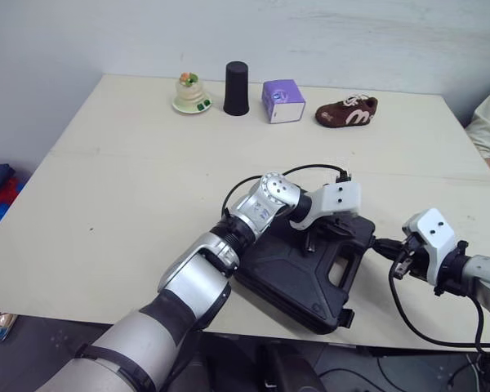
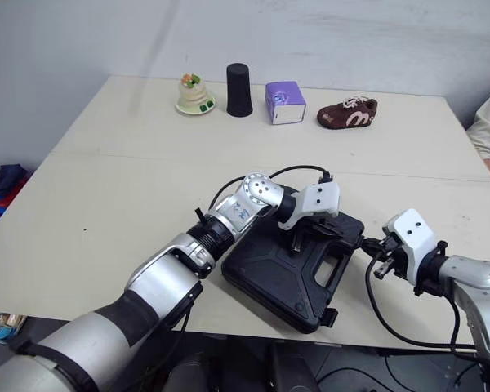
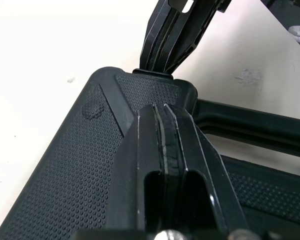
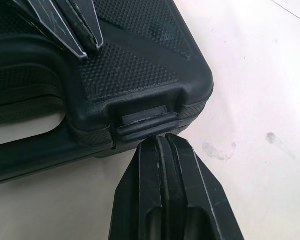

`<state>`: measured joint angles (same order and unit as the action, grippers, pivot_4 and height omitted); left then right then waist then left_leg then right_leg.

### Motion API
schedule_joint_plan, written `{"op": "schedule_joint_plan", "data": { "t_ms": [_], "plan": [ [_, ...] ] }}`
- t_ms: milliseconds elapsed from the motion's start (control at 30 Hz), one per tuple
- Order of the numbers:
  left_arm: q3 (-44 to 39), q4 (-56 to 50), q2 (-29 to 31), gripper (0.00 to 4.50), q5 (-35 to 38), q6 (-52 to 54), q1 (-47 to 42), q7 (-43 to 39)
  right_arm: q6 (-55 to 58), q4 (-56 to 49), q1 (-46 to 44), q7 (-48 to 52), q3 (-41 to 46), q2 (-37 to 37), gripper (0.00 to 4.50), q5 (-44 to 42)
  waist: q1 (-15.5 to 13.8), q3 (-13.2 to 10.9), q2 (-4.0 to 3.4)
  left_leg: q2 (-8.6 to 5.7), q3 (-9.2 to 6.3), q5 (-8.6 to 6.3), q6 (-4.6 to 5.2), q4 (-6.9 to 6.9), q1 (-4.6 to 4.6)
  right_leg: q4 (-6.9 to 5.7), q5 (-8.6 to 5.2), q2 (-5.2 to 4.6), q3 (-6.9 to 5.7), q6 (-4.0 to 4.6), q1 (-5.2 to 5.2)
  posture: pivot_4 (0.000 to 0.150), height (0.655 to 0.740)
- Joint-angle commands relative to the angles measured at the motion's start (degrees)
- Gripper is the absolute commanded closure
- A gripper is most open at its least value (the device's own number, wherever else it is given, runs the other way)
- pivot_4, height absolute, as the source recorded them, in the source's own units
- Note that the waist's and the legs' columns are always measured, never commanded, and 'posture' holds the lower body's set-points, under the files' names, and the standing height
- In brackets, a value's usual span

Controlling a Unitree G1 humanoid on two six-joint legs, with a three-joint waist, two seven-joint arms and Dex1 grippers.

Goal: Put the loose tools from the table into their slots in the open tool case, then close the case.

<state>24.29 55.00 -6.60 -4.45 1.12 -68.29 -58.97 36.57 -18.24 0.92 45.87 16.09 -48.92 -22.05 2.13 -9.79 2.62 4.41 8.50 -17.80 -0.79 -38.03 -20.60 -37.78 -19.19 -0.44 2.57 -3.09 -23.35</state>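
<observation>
The case (image 1: 290, 278) lies shut on the surface (image 1: 131, 188), lower centre of frame. Left gripper (image 3: 164, 114), jaws clenched, pins its lid (image 3: 75, 170); right gripper (image 4: 159, 142), jaws clenched, should push the latch (image 4: 145, 121) squarely home.

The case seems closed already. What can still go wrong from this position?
1. The tool case lies close to the front edge of the table; a push from the right tool might slide it off.
2. The right tool's shut tip sits beside the small latch and may slip past it.
3. The left tool, also shut, rests on the case and could skid.
</observation>
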Motion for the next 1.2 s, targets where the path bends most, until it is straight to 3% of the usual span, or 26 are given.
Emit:
{"op": "schedule_joint_plan", "data": {
  "t_ms": [33,1200],
  "plan": [
    [3.7,5.0,-0.1,4.43,-5.3,1.7,3.1,0.7,-0.5,-5.0,-1.4,0.8,0.0,0.5,4.50,-2.6,0.1,0.0,0.00,0.00,0.00,0.00,0.01,0.01,0.00,0.00,0.00,0.00,0.00,0.00,0.00,0.150,0.7339],
    [4.7,4.6,0.3,4.43,-7.6,0.4,4.0,2.0,-1.3,-5.1,-3.5,2.0,-1.2,-0.1,4.50,-1.0,1.3,0.0,0.03,0.05,0.02,-0.01,0.01,0.10,0.07,0.00,0.00,0.03,0.02,0.01,0.00,0.150,0.7339]
  ]
}}
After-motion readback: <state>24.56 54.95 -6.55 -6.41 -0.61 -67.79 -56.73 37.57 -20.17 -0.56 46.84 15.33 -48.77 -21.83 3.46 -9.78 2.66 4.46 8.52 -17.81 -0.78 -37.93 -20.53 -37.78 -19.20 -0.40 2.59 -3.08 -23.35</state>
